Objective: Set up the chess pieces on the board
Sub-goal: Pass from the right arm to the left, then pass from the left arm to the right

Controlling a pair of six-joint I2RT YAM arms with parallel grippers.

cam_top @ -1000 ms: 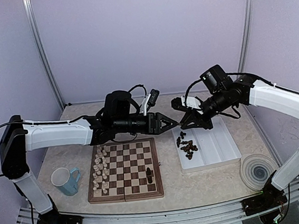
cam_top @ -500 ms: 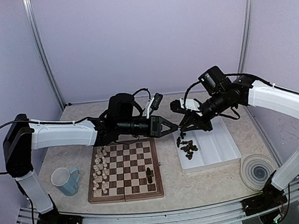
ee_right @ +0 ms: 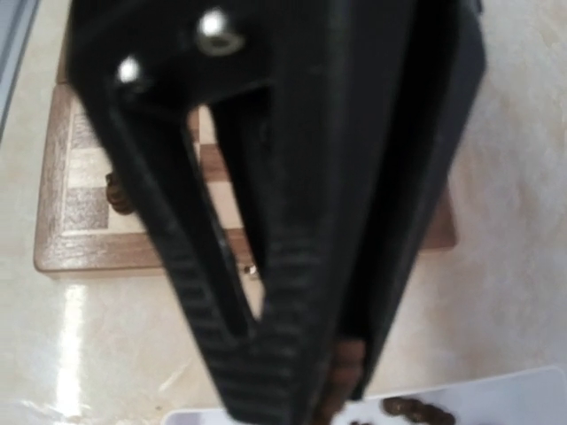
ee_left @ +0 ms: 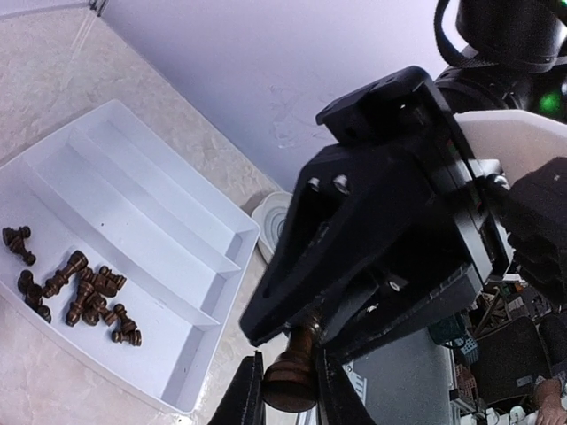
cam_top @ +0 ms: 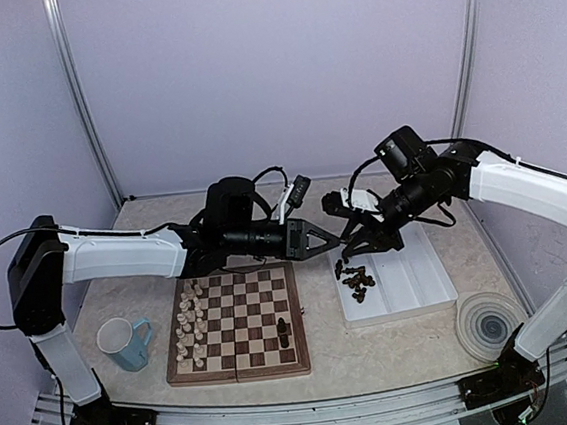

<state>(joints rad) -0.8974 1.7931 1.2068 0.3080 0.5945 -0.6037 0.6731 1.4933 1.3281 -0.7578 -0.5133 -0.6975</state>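
Note:
Above the gap between the board (cam_top: 239, 374) and the white tray (cam_top: 416, 280), the two grippers meet tip to tip. My left gripper (cam_top: 336, 238) (ee_left: 289, 390) is shut on the round base of a dark brown chess piece (ee_left: 291, 376) (ee_right: 347, 376). My right gripper (cam_top: 353, 244) (ee_left: 312, 326) has its fingers standing loosely around that piece's top, slightly parted. More dark chess pieces (cam_top: 359, 282) (ee_left: 84, 292) lie loose in the tray's left channel. One dark piece (cam_top: 283, 330) stands on the board's right side.
Cream-white pieces (cam_top: 189, 322) fill the board's two left columns. A light blue mug (cam_top: 123, 343) stands left of the board. A round ribbed disc (cam_top: 488, 323) lies right of the tray. The tray's (ee_left: 159, 195) other channels hold nothing.
My left arm reached right and its jaws closed on the piece's base. The right gripper's jaws parted from their grip on the piece's top, and the arm hardly moved.

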